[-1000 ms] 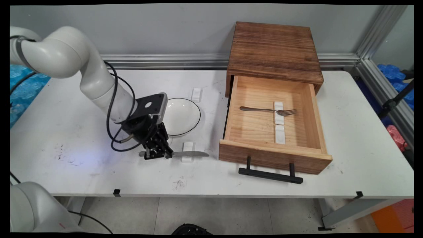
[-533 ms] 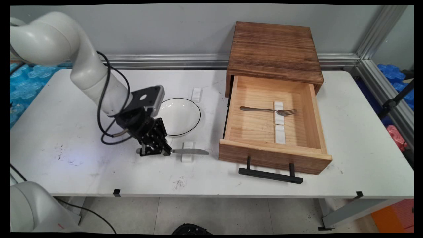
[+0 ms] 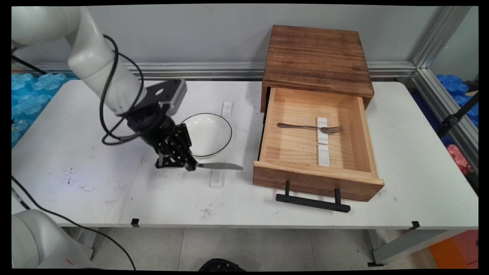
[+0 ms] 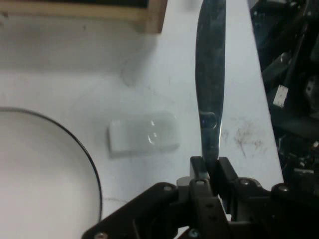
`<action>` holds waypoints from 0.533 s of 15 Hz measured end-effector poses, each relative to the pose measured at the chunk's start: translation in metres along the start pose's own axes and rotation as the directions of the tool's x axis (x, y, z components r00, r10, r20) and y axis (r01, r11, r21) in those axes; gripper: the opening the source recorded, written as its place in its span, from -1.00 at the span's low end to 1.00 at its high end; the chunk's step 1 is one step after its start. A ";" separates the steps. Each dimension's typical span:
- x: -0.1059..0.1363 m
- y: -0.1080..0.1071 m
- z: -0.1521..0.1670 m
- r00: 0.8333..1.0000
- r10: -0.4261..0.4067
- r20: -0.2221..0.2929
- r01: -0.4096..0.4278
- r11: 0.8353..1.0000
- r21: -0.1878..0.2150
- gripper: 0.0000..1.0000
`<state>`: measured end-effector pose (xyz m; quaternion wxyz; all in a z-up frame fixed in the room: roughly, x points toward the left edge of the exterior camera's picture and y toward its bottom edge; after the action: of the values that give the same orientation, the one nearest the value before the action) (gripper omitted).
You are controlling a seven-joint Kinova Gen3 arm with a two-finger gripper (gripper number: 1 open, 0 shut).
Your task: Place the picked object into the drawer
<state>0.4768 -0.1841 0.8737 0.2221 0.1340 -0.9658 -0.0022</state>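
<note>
White bench (image 3: 95, 191) under a grey wall: the black claw (image 3: 176, 165) is clamped on a silver table knife (image 3: 219, 166), held level above a small white rest block (image 3: 216, 178), beside the black-rimmed white bowl (image 3: 208, 134).

Even, bright overhead light falls on the table (image 3: 305, 217) — shadows soft and short, one faint under the knife (image 3: 219, 166). The main view bows at its edges. The hand view is hazy, with glare streaking the blade — the bowl (image 4: 40, 189) blurred.
</note>
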 end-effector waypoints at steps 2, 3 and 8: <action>0.011 -0.005 -0.012 1.000 0.011 -0.016 -0.011 1.000 -0.006 -1.00; 0.018 -0.008 -0.018 1.000 0.015 -0.025 -0.015 1.000 -0.007 -1.00; 0.050 -0.023 -0.034 0.998 0.028 -0.063 -0.029 1.000 -0.004 -1.00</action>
<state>0.4537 -0.2172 0.9244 0.2529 0.1198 -0.9600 0.0030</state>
